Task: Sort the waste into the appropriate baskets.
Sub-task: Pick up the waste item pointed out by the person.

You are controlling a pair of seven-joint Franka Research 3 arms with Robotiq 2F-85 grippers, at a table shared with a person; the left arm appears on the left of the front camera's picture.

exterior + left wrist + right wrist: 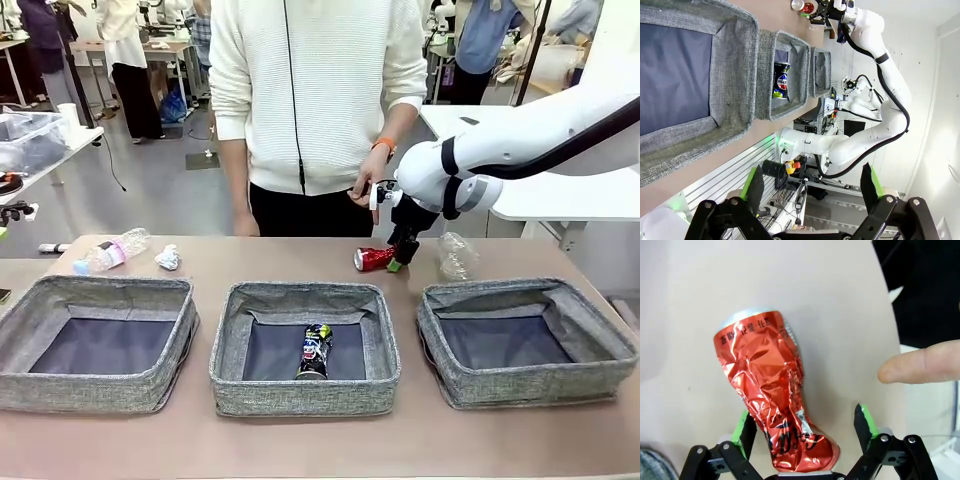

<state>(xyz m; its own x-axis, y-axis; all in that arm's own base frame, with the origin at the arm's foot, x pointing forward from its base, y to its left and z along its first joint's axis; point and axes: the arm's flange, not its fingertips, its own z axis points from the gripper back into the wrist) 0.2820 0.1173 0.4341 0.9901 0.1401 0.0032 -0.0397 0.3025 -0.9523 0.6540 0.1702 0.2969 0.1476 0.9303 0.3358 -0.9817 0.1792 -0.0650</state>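
Note:
A crushed shiny red can (373,259) (772,390) lies on the table behind the middle basket (300,295). My right gripper (400,262) (805,432) is lowered over the can's end, jaws open on either side. One green pad touches it and the other stands a little off. A dark printed can (315,350) (781,82) lies in the middle basket. The left basket (100,290) and right basket (520,292) hold nothing. My left gripper (812,187) hangs open and bare off the table's near side.
A pink-labelled bottle (112,250) and a white paper wad (168,258) lie at the back left. A clear bottle (457,255) sits just right of my right gripper. The person's hand (365,185) hangs close behind it, a fingertip (920,365) near the can.

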